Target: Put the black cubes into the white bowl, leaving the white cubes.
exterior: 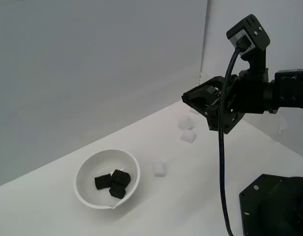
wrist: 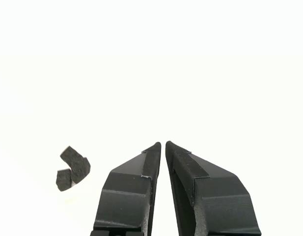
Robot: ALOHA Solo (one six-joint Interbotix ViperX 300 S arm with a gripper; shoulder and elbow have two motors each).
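Observation:
Three black cubes [exterior: 113, 182] lie together inside the white bowl [exterior: 87, 169] on the white table, at the exterior view's left. My gripper [exterior: 189, 99] hangs in the air well to the exterior view's right of the bowl, above the table. In the wrist view my gripper [wrist: 163, 146] has its fingertips almost touching, with nothing between them. The black cubes [wrist: 72, 168] show there as a dark cluster; the bowl is washed out against the white. White cubes lie on the table: one [exterior: 160, 168] near the bowl, two [exterior: 188, 135] below my gripper.
The arm's black base [exterior: 274, 206] stands at the exterior view's lower right. A black cable [exterior: 222, 147] hangs from the wrist camera. A grey wall stands behind the table. A faint white lump [exterior: 282, 127] lies past the arm.

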